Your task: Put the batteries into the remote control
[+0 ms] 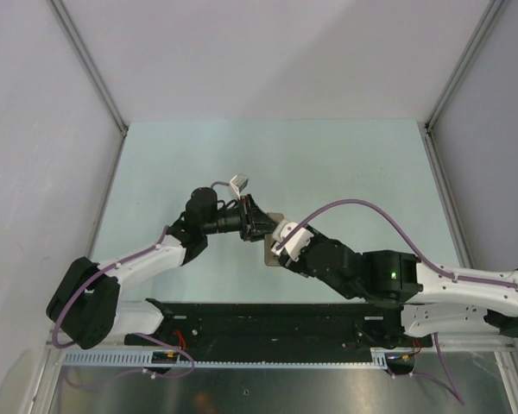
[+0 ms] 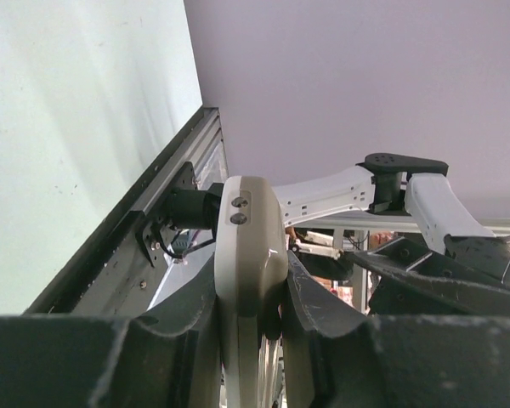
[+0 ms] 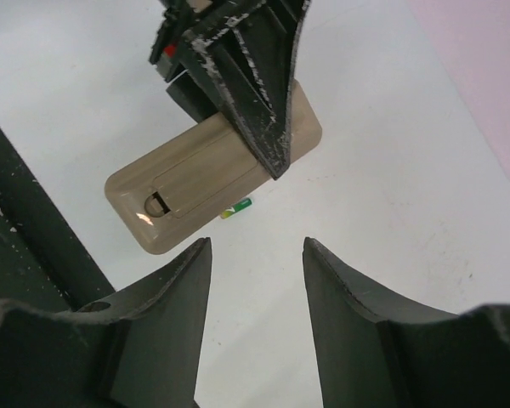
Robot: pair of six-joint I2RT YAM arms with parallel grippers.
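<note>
Pale table [image 1: 328,164] underneath. Remote control [image 3: 208,170] is clamped by left gripper [image 2: 251,293] — back pointed toward right gripper [image 3: 257,255], parted, empty.

Pale green table [image 1: 328,164] under the jaws; plain grey walls [image 1: 268,52] beyond and both sides, metal corner posts [image 1: 88,65], black rail [image 1: 268,323] behind. Even light.

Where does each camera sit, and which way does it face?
Top external: above and behind the robot, looking down at the table; left arm and right arm show.
Left wrist: looks along the left gripper, shut on the remote control, toward the right arm.
Right wrist: looks down past the right gripper, open, at the remote control's back.
Shared: both wrist views show the remote control.
</note>
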